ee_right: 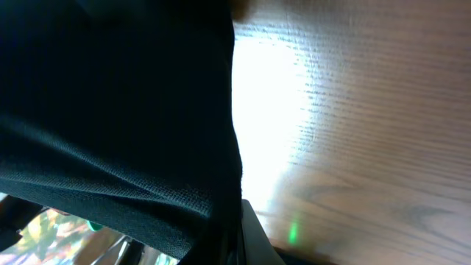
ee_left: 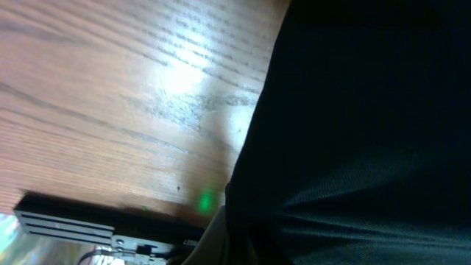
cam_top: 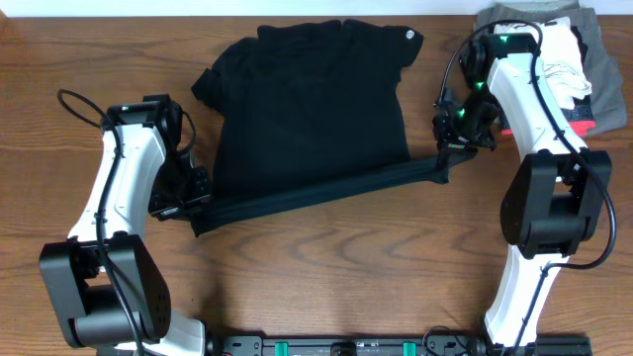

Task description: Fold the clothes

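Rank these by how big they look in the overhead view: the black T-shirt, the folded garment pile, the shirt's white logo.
1. black T-shirt
2. folded garment pile, partly hidden by the right arm
3. white logo, a tiny dot

I see a wood-grain desk [cam_top: 326, 287] under everything. A black T-shirt [cam_top: 307, 109] lies spread on it from the centre toward 12 o'clock, its white logo [cam_top: 410, 37] near 1 o'clock and its lower hem bunched into a taut band. A stack of folded garments [cam_top: 584, 69] sits at 2 o'clock, apart from the shirt.
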Action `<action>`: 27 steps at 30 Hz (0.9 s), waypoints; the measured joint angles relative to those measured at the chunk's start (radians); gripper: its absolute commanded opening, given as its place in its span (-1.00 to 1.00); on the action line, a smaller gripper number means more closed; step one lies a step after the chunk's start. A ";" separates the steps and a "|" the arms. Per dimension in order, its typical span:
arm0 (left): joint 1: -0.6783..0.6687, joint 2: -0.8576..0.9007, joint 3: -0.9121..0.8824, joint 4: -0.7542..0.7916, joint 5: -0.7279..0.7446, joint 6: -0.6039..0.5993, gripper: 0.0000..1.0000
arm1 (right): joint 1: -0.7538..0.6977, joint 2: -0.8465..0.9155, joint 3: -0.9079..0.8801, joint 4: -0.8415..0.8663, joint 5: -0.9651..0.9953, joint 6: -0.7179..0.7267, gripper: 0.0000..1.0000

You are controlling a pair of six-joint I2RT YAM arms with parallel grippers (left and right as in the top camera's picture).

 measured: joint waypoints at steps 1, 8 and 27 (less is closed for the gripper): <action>0.000 0.000 -0.009 0.006 0.000 -0.008 -0.68 | 0.000 0.000 -0.007 0.001 0.001 0.000 -0.85; 0.022 0.000 -0.018 0.017 -0.048 -0.066 -0.08 | -0.010 0.000 -0.016 0.008 0.069 0.014 -0.15; 0.020 0.000 -0.019 0.253 0.054 -0.061 -0.08 | 0.063 0.000 -0.018 0.272 0.073 0.014 -0.09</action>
